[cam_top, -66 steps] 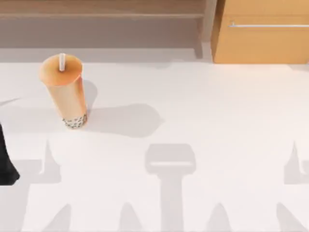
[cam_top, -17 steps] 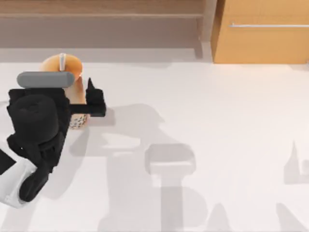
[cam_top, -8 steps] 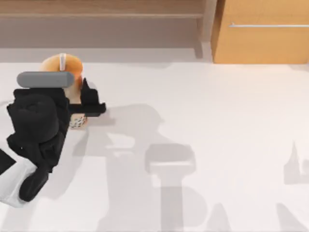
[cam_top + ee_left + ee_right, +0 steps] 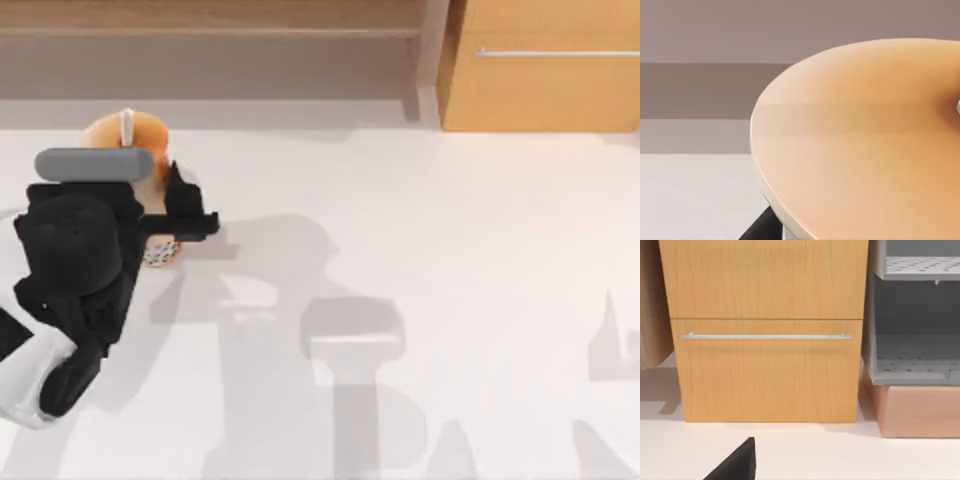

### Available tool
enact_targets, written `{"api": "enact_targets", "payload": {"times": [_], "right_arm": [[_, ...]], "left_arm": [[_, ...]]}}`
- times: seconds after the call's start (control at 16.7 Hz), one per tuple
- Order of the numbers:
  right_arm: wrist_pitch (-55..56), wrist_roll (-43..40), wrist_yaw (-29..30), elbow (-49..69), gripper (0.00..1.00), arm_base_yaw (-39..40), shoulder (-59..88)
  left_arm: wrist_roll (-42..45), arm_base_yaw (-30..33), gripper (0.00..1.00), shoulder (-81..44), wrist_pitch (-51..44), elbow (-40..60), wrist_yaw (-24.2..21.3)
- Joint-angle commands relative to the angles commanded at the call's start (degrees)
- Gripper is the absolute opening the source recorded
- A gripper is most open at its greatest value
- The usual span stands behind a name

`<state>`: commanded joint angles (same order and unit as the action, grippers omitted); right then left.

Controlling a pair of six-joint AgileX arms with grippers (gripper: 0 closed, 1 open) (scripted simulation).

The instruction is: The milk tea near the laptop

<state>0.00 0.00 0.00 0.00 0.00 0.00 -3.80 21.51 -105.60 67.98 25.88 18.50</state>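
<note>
The left claw (image 4: 168, 222) is set low against the side of the milk tea (image 4: 141, 137), likely so the tall cup can be gripped by its body without being tipped. The cup is seen standing upright on the white surface (image 4: 450, 230), right at the claw with one dark finger (image 4: 186, 205) beside it, but how wide the claw is open cannot be told. The orange lid (image 4: 865, 140) is seen very close in the left wrist view.

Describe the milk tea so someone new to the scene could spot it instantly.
On the white table, look to the far left, near the back edge, where the left pincer sits. The milk tea stands there upright: a tall cup with an orange lid, white straw, and dark pearls at its base.
</note>
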Motion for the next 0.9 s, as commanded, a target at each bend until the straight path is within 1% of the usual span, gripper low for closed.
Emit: {"api": "enact_targets", "payload": {"times": [0.48, 0.9], "right_arm": [[0.0, 0.0, 0.0, 0.0, 1.00, 0.0, 0.0], [0.0, 0.0, 0.0, 0.0, 1.00, 0.0, 0.0]], "left_arm": [[0.1, 0.1, 0.00, 0.2, -0.2, -0.1, 0.0], [0.1, 0.1, 0.00, 3.0, -3.4, 0.3, 0.1]]}}
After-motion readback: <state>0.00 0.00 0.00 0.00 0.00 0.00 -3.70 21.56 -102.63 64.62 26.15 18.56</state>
